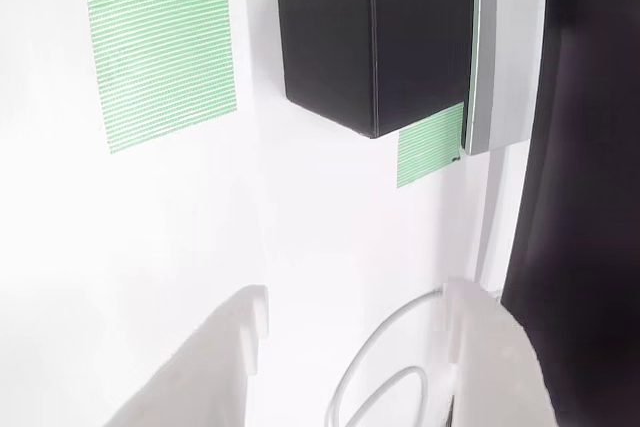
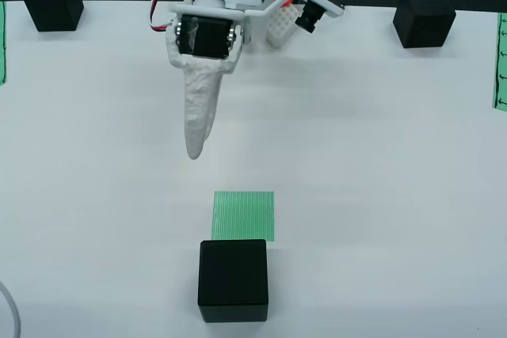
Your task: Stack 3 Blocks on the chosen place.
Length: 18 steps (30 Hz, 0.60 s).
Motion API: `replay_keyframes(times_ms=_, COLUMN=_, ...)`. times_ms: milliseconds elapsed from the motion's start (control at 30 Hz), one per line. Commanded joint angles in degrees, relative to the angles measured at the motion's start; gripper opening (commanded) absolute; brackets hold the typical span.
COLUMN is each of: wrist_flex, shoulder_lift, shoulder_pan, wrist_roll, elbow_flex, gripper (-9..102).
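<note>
Hovering my tool (image 2: 195,150) open and empty above the white tabletop (image 2: 380,195); nearest block (image 2: 233,280) sits square, just short of the striped patch (image 2: 244,215), path unobstructed.

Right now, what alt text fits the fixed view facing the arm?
A white gripper hangs empty above a white table; nearer the camera, a black block sits beside a green striped patch. Two more blocks sit at the far corners.
</note>
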Motion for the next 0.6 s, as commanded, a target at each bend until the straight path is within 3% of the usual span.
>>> replay_keyframes(times_ms=0, wrist_flex=2.2, shoulder_lift=-5.2, shoulder_pan=0.1, wrist_roll=-0.5, elbow_flex=-6.9, gripper=21)
replay_keyframes(times_ms=167, wrist_flex=13.8, shoulder_lift=-15.7, shoulder_pan=-1.8, wrist_roll=-1.8, elbow_flex=-23.1, gripper=29)
replay_keyframes(times_ms=367, wrist_flex=26.2, shoulder_lift=-27.1, shoulder_pan=-4.3, wrist_roll=-3.3, elbow_flex=-39.5, gripper=31)
replay_keyframes(times_ms=567, wrist_flex=31.1, shoulder_lift=-37.6, shoulder_pan=-4.1, wrist_roll=-4.0, elbow_flex=-47.4, gripper=38)
